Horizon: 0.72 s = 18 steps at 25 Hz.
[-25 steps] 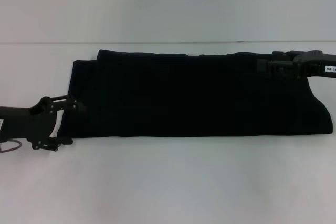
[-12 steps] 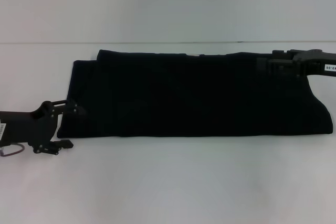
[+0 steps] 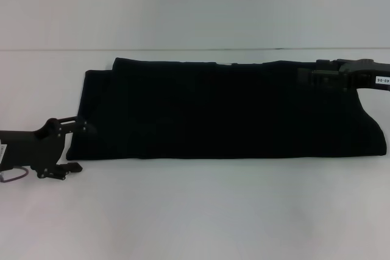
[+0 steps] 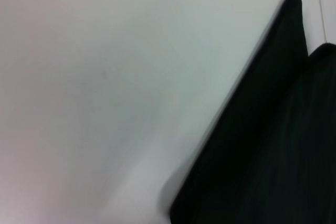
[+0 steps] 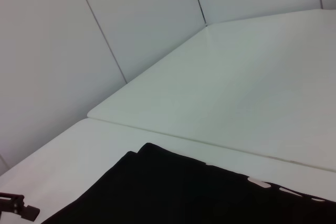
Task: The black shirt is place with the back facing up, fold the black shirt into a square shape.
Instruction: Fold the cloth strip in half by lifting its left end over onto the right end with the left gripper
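Observation:
The black shirt (image 3: 225, 111) lies on the white table as a long folded band running left to right. My left gripper (image 3: 79, 147) is at the band's near left corner, open, one finger over the shirt's left edge and the other on the table just past the near edge. My right gripper (image 3: 303, 78) hovers over the far right part of the shirt, by its back edge. The left wrist view shows the shirt's folded edge (image 4: 273, 145) on bare table. In the right wrist view the shirt (image 5: 173, 192) shows bits of white print at its edge, with the left gripper (image 5: 18, 206) far off.
The white table (image 3: 195, 211) stretches in front of the shirt and to both sides. A seam (image 3: 195, 50) runs across just behind the shirt, with more white surface beyond it. Pale wall panels (image 5: 79, 35) stand past the table's far corner.
My left gripper has slid a little toward the table's near edge beside the shirt's left corner. The right gripper and the shirt have barely moved.

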Motion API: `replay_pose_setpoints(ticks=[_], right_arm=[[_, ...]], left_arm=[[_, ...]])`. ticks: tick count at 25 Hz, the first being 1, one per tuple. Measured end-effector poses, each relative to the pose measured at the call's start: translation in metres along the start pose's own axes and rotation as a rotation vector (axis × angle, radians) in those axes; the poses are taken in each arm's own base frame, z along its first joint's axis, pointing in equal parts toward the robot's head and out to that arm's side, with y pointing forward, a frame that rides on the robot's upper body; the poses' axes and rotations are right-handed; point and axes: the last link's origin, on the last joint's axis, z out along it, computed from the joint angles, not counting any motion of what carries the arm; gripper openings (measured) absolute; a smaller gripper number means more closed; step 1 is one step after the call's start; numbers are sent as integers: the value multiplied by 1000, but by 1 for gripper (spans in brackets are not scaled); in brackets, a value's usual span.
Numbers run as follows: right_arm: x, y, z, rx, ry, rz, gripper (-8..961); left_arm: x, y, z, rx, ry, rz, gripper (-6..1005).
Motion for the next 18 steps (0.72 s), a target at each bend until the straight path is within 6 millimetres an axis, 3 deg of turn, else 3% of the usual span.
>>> replay_pose_setpoints(ticks=[18], right_arm=[[-2, 0, 1, 0, -1, -3, 791]], left_arm=[[7, -1, 1, 8, 54, 9, 919]])
